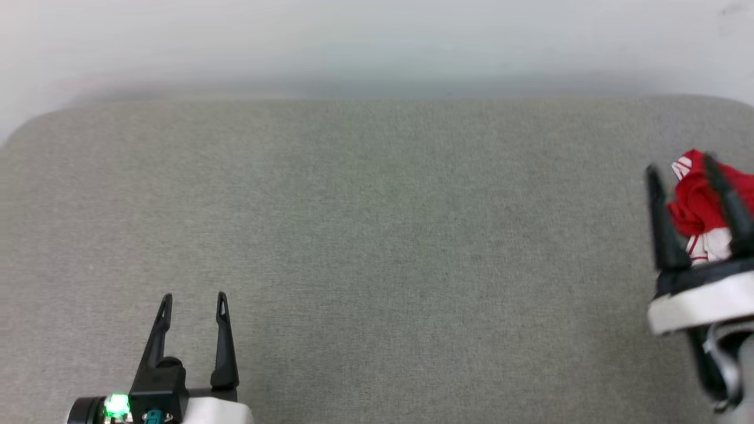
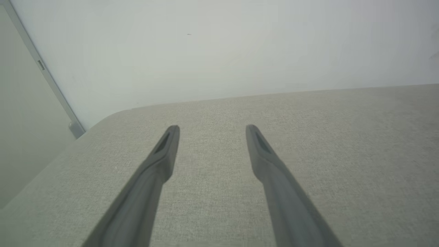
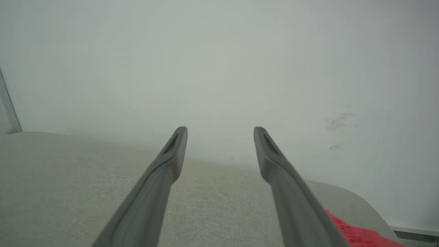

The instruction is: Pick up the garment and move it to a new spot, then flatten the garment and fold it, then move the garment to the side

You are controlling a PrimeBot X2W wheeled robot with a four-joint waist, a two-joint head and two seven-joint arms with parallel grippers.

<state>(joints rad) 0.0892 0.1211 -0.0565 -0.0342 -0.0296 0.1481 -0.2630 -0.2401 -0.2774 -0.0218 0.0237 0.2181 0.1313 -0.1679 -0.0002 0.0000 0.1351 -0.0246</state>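
You have one garment (image 1: 695, 203) to count, a single red and white bundle at the right edge of the head view. The red patch in the lower right corner of the right wrist view is that same one. You have two grippers: one left gripper (image 1: 195, 296) at the lower left of the head view and one right gripper (image 1: 680, 165) at its right edge. Each carries two dark fingers (image 1: 158, 335), so four in all. You also see one grey padded surface (image 1: 377, 247) across the middle, one pale wall (image 1: 377, 41) along the top, and one green light (image 1: 116, 405) in the lower left corner.
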